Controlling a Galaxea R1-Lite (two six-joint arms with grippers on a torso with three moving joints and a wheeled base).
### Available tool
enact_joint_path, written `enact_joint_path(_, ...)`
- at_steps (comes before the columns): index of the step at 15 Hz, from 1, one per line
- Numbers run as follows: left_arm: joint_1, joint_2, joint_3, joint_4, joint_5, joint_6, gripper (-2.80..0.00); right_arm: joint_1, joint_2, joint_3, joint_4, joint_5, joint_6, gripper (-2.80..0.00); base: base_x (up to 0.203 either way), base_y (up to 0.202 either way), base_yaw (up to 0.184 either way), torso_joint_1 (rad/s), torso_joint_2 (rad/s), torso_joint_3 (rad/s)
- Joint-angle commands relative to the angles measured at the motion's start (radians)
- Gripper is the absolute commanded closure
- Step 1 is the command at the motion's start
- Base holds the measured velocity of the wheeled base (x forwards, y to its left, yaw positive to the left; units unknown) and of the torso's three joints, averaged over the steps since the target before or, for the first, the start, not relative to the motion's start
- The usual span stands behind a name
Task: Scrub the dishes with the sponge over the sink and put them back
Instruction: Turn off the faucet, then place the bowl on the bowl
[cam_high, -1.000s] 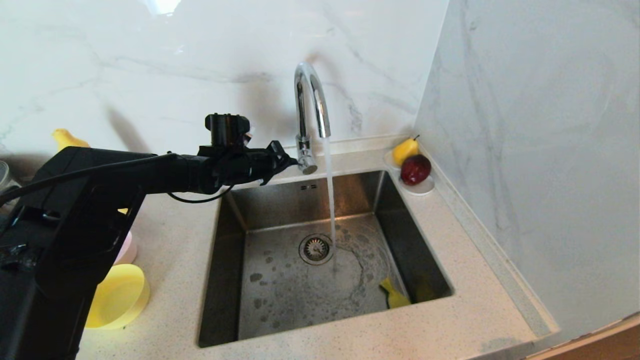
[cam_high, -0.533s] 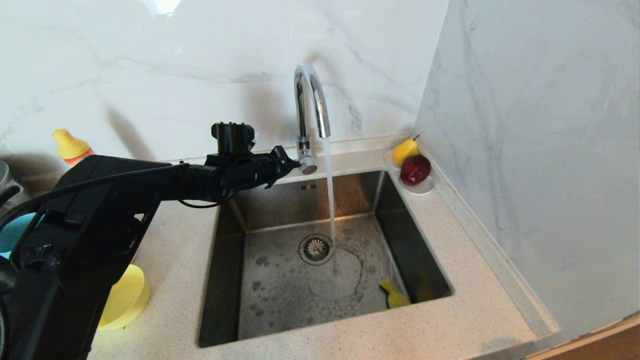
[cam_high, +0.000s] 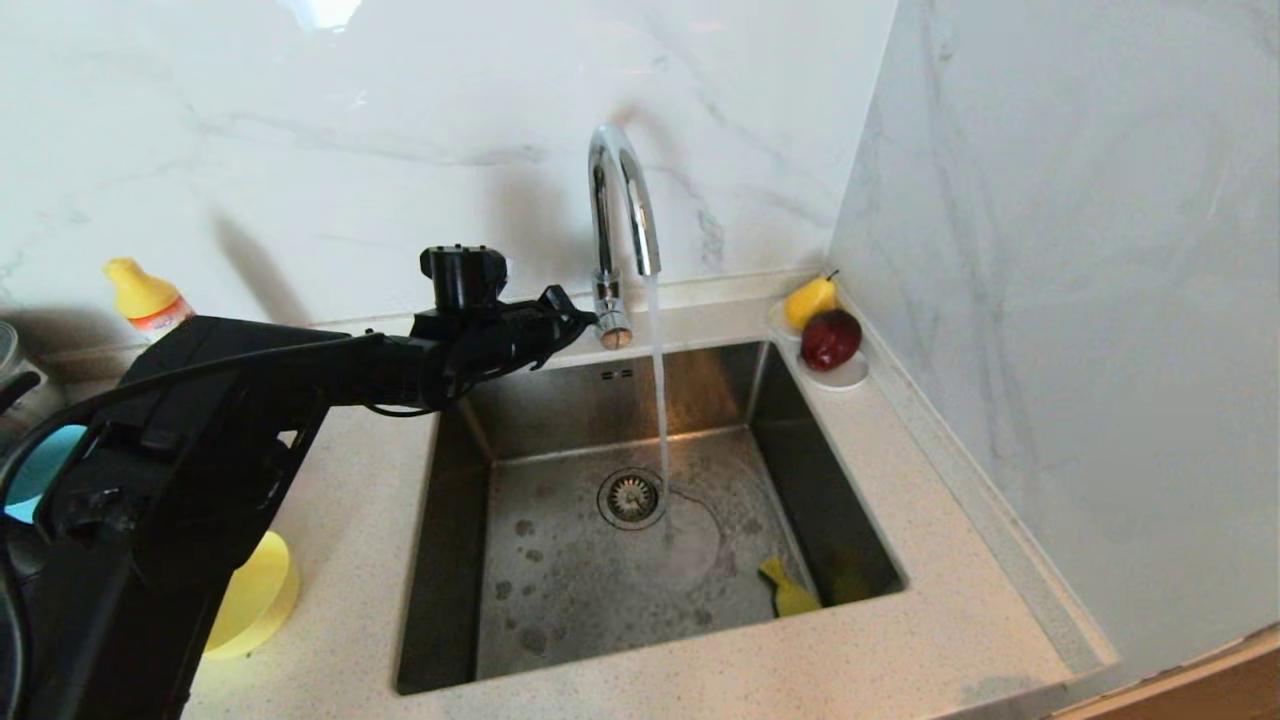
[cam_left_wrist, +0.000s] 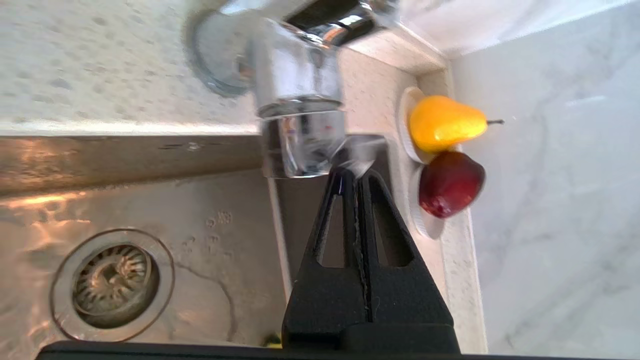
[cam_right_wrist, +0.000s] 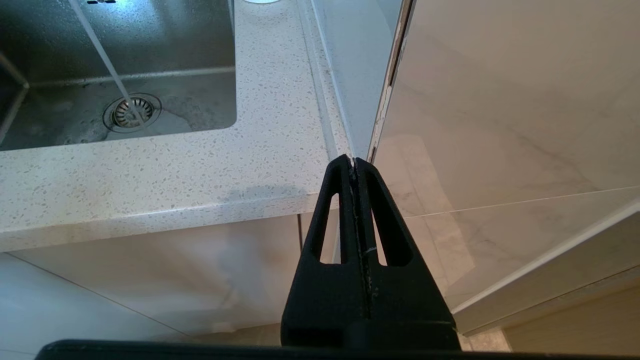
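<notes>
So the left gripper (cam_high: 578, 318) is stretched out level across the back left corner of the sink (cam_high: 470, 620), fingers pressed flat together with nothing between them. Its tips are right at the handle knob at the base of the chrome faucet (cam_high: 622, 190). From the left wrist view the closed tips (cam_left_wrist: 354, 175) look to be touching or just about touching that chrome handle (cam_left_wrist: 300, 145), but I honestly can't say which. Water is running in a thin stream (cam_high: 660, 390) down into the basin and lands just beside the round drain strainer (cam_high: 632, 497). The basin floor is wet with blotchy patches.

The sponge (cam_high: 788, 592) is sitting in the sink's front right corner, leaning against the wall, yellow side showing. The bowls are all out on the counter (cam_high: 900, 660) to the left of the sink, mostly hidden behind the arm: I can see an edge of the yellow bowl (cam_high: 262, 592) and a sliver of the light blue bowl (cam_high: 40, 470) further left. The pink one I can't make out.

A yellow-capped bottle (cam_high: 145, 295) stands by the back wall. In the far right corner there are two white saucers, one with a yellow pear (cam_high: 810, 298) and one with a dark red fruit (cam_high: 830, 338).

The right gripper (cam_right_wrist: 354, 162) hangs off past the front of the counter, fingers shut too, holding nothing.
</notes>
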Motion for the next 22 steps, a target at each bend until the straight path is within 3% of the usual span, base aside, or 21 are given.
enact_joint_path(1, 0.007, 0.004, -0.001, -0.010, 0.001, -0.005, 0.00, 0.000, 0.001, 0.000, 0.000, 0.000, 0.000, 0.00, 0.000, 0.000, 0.000, 0.000, 0.00, 0.000)
enact_joint_path(9, 0.026, -0.016, 0.007, -0.004, -0.001, -0.008, 0.00, 0.000, 0.001, 0.000, 0.000, 0.000, 0.000, 0.00, 0.000, 0.000, 0.000, 0.000, 0.00, 0.000)
enact_joint_path(14, 0.016, -0.234, 0.209, -0.003, -0.001, 0.003, 0.00, 0.000, 0.001, 0.000, 0.000, 0.000, 0.000, 0.00, 0.000, 0.000, 0.000, 0.000, 0.00, 0.000)
enact_joint_path(16, 0.016, -0.361, 0.312, 0.005, 0.005, 0.060, 0.00, 0.000, 0.001, 0.000, 0.000, 0.000, 0.000, 0.00, 0.000, 0.000, 0.000, 0.000, 0.00, 0.000)
enact_joint_path(18, 0.016, -0.495, 0.429, 0.016, 0.045, 0.157, 0.00, 0.000, 0.001, 0.000, 0.000, 0.000, 0.000, 0.00, 0.000, 0.000, 0.000, 0.000, 0.00, 0.000)
enact_joint_path(20, 0.016, -0.620, 0.496, 0.049, 0.166, 0.257, 0.00, 0.001, 0.001, 0.000, 0.000, 0.000, 0.000, 0.00, 0.000, 0.000, 0.000, 0.000, 0.00, 0.000)
enact_joint_path(22, 0.016, -0.754, 0.525, 0.163, 0.339, 0.391, 0.00, 0.000, 0.001, 0.000, 0.000, 0.000, 0.000, 0.00, 0.000, 0.000, 0.000, 0.000, 0.00, 0.000)
